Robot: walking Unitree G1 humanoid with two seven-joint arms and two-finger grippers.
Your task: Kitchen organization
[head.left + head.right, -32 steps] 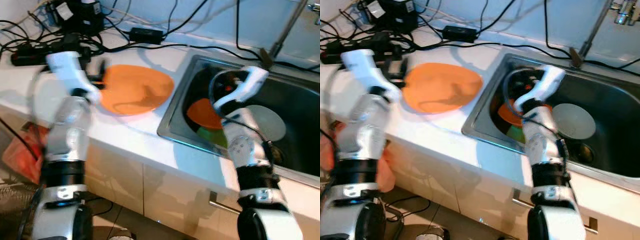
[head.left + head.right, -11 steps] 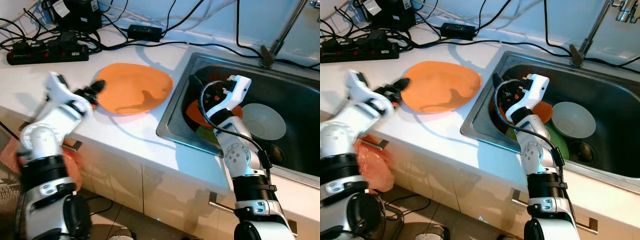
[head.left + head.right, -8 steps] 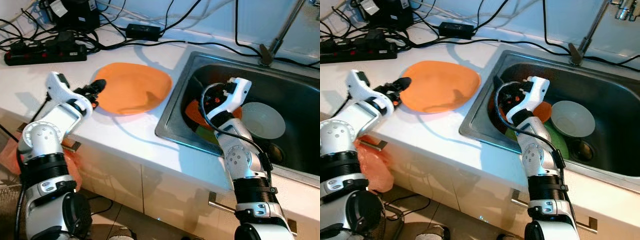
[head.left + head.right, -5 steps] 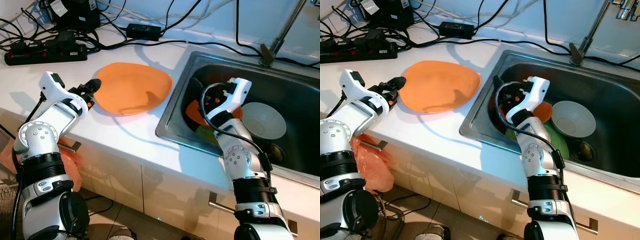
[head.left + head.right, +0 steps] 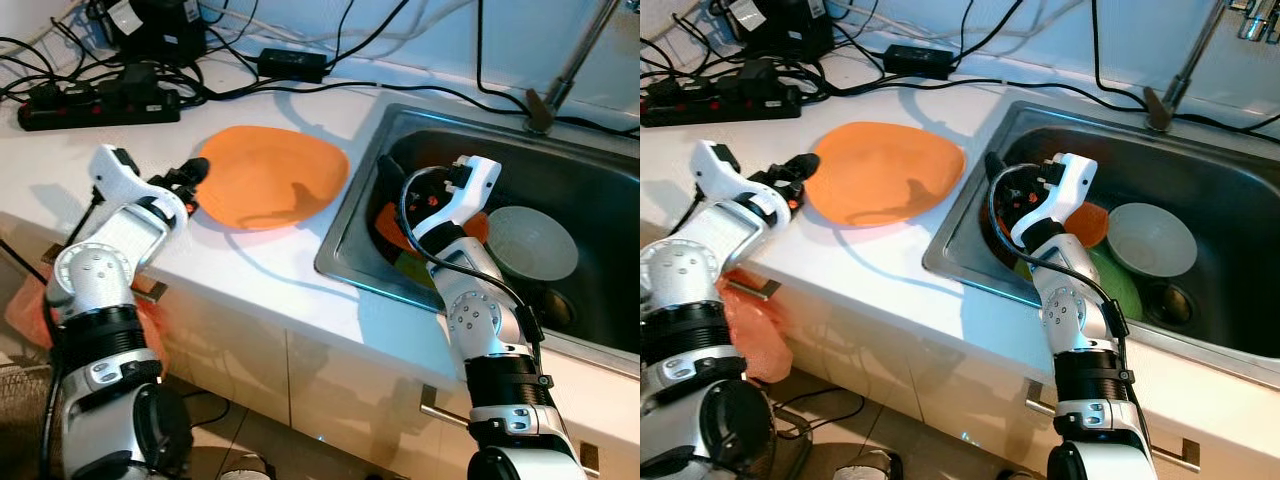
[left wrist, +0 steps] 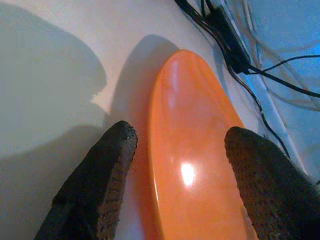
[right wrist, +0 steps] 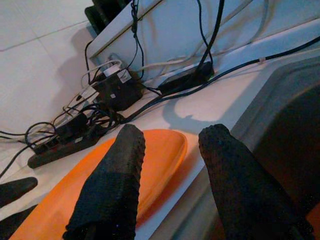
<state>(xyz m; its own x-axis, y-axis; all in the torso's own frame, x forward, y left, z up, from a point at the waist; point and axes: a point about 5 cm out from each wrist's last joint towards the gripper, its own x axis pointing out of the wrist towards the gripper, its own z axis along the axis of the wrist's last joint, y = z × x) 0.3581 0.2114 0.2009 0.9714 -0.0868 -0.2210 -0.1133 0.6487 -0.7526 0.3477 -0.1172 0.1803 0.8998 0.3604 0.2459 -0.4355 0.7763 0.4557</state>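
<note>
White countertop [image 5: 250, 265] runs beside a steel sink [image 5: 600, 330], with a black power strip [image 5: 95, 105] and tangled cables [image 5: 970, 40] along the back wall. We see a large orange plate [image 5: 270, 178] lying flat on the counter, just beside the sink's rim. Our left gripper [image 6: 177, 170] sits low at the plate's left edge, its two black fingers [image 6: 100, 185] spread apart with the plate's rim between them, not clamped on it. Our right gripper [image 7: 170, 175] hangs over the sink's left end, its fingers [image 7: 115, 190] also parted and holding nothing. Inside the sink we see a smaller orange dish [image 5: 1090, 222] and a green one [image 5: 1115, 285] overlapping, with a pale grey bowl [image 5: 1152, 240] just beside them. Orange plastic bag [image 5: 755, 330] hangs below the counter at a cabinet handle [image 5: 745, 290].
</note>
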